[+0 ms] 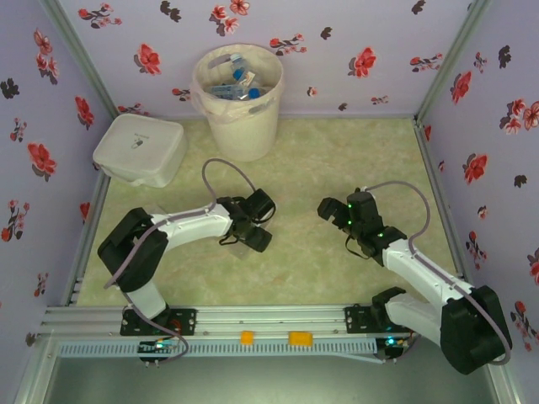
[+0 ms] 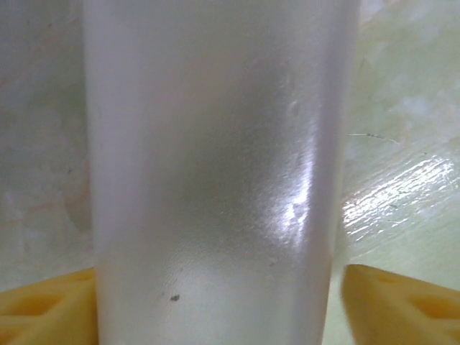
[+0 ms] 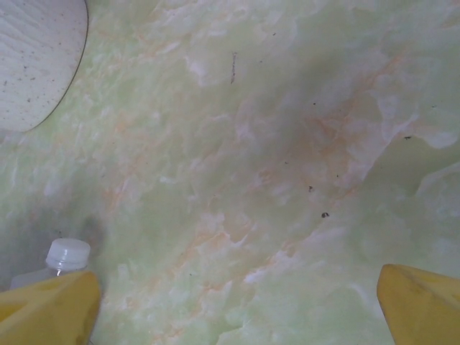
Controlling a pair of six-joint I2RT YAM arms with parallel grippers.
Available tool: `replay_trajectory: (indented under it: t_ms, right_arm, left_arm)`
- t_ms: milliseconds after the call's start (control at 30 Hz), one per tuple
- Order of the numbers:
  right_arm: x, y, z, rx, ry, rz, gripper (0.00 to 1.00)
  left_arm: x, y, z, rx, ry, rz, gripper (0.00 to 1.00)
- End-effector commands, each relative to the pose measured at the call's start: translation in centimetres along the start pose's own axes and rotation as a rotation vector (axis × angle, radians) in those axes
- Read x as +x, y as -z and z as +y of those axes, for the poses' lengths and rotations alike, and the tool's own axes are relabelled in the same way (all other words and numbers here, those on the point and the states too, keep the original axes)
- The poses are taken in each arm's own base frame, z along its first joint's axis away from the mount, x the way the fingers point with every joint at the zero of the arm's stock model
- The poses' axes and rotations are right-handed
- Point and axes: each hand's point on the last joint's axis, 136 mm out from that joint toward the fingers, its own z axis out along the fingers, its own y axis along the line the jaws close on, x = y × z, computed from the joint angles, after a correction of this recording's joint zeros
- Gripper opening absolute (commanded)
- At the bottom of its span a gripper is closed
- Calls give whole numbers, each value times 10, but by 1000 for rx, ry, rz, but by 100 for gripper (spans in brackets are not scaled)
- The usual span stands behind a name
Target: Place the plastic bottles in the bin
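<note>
Bottles heaped inside the cream bin, seen from the top view at the far side of the green marbled bench, left of centre, just beside a flat white box. Left claw down low at mid-bench, well apart from the bin. Right claw near it, off to one side.

Left wrist view next. Clear bottle running top to bottom of the frame, set between the yellow fingers, one at either flank. Touching on one side by the look of it; on the other, cannot tell whether clamped or just short. Judged as mid-grasp. Finish the squeeze on the straight body, gently enough not to buckle thin plastic. Then lift clear before swinging toward the bin, and release only above the rim.

Right wrist view last. Claw spread wide, nothing between but bare bench. White-capped bottle at lower left, just beside one finger, probably the same one. Pale speckled curve at upper left: bin or box, cannot tell. Best parked, out of the lift path.
</note>
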Motion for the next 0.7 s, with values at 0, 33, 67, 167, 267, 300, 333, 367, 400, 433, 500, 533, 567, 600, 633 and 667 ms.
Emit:
replay_trajectory:
  t_ms: [0,33,67,167,267,300,333,367,400,433,500,533,567,600,633,667]
  right_arm:
    - [-9,1,4,-7,-16,-32,100]
    - [-9,1,3,-7,-21,-32,100]
    - [-8,1,3,-7,-23,-30,100]
    - [-10,1,5,-15,-27,-39,100]
    - [-14,1,7,-20,-20,-54,100]
    - [-16,1,8,-20,-16,-61,100]
    - [-19,1,9,-19,-10,-69,100]
    - [-22,1,11,-17,-5,-76,100]
    - [-25,2,12,-17,0,-85,100]
    - [-28,1,14,-16,4,-95,100]
    - [-36,2,18,-19,11,-120,100]
    - [-40,3,22,-24,18,-130,100]
    - [-44,4,25,-26,23,-139,100]
    - [-47,5,27,-29,29,-144,100]
    - [-51,6,30,-33,32,-152,100]
    - [-54,7,34,-43,31,-162,100]
  left_arm:
    - [-4,-2,-3,-14,-6,-11,62]
    - [-5,-1,-4,-12,-10,-15,56]
    - [-7,0,-4,-11,-13,-19,51]
    - [-14,8,-4,-13,-21,-42,46]
    - [-31,25,-3,-20,-31,-92,46]
    - [-38,31,-3,-24,-39,-114,46]
    - [-47,40,-1,-34,-45,-144,46]
    - [-58,50,0,-43,-51,-178,46]
    - [-69,59,0,-46,-61,-212,46]
    - [-82,72,-1,-44,-76,-255,46]
    - [-109,98,-4,-37,-110,-337,47]
    - [-123,112,-4,-40,-125,-381,47]
    - [-138,128,-4,-48,-139,-425,46]
    - [-150,141,-3,-58,-150,-462,47]
    - [-164,156,-3,-64,-163,-501,47]
    - [-177,170,-2,-71,-184,-541,47]
